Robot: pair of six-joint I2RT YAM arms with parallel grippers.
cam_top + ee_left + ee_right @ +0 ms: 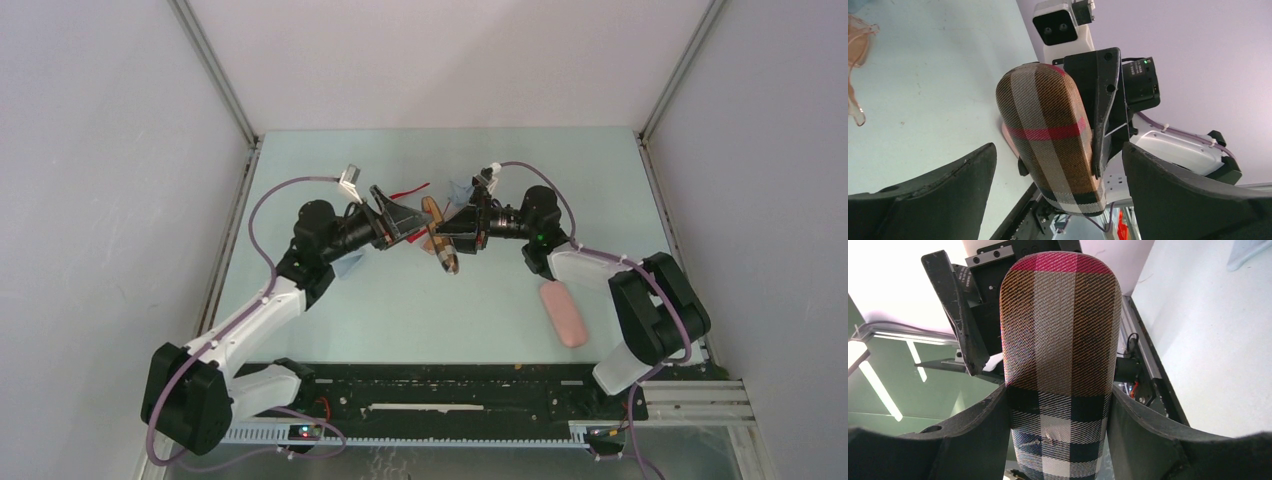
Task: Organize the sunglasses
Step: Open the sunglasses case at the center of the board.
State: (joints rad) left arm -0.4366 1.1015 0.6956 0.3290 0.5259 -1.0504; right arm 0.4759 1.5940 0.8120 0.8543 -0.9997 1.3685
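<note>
The right pincer (1060, 390) is closed onto the plaid case (1060, 330). One black finger (983, 425) presses on each long side of the case, near its dark checked end. The left pincer (1058, 147) is wide open and holds nothing. Its two fingers (963, 172) are far apart and do not touch the case, which is right in front of it. From above, the two pincers face each other tip to tip, with the case between them.

The case is held crosswise to the right pincer. Its long side runs from the far side of the bench (330, 160) to the near side, leaning a little.

On the near side of both pincers there is a wide bare stretch of bench. A pink case (563, 313) lies there, well away from the right pincer, beside the right arm. A blue cloth (350, 264) lies just under the left arm. The walls are well away from both pincers.

The red sunglasses (410, 189) lie just past the left pincer, on its far side. A thin red arm shows, running sideways, and another red part shows by the left pincer's fingertips. The orange sunglasses (859, 37) lie on the bench off to the left of the left pincer's view, and which way they point I cannot tell.
</note>
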